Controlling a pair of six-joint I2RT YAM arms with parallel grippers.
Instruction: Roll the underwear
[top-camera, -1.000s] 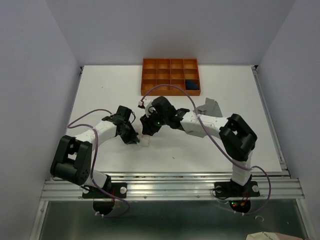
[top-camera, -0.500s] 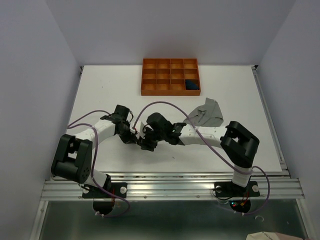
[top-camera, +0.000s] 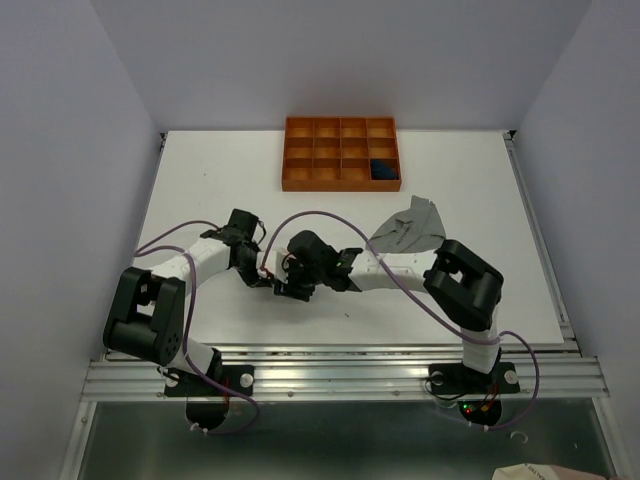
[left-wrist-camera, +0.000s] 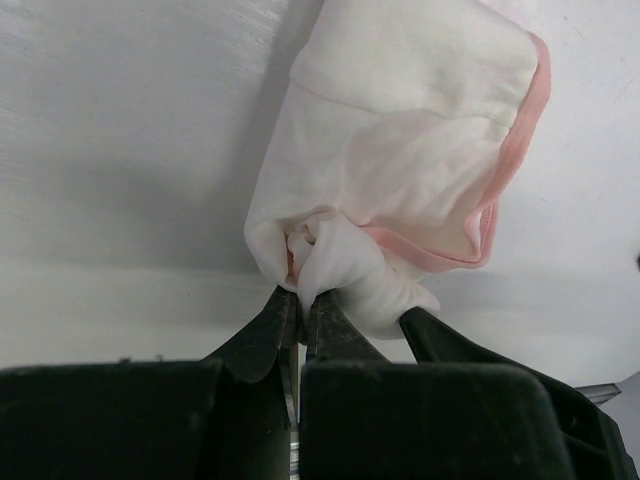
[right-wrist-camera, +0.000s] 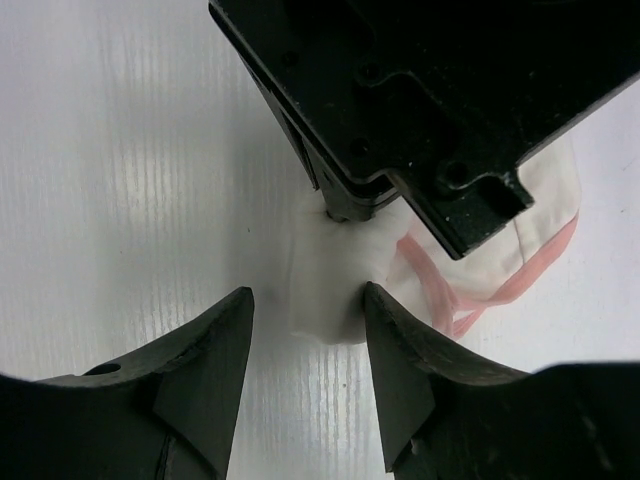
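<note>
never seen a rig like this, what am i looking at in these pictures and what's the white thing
Two robot arms are bolted to a white table. One picture looks down from above; the other two come from a camera on each wrist. The left gripper is shut on a bunched end of thin pale pink-white underwear. The right gripper is open on either side of that bundle. Farther back lie a plain grey cloth garment and an orange compartment tray with a navy blue cloth in one cell.

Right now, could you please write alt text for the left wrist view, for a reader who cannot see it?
The left gripper is shut on a bunched end of the thin white cloth underwear with pink trim, which lies on the white table.
</note>
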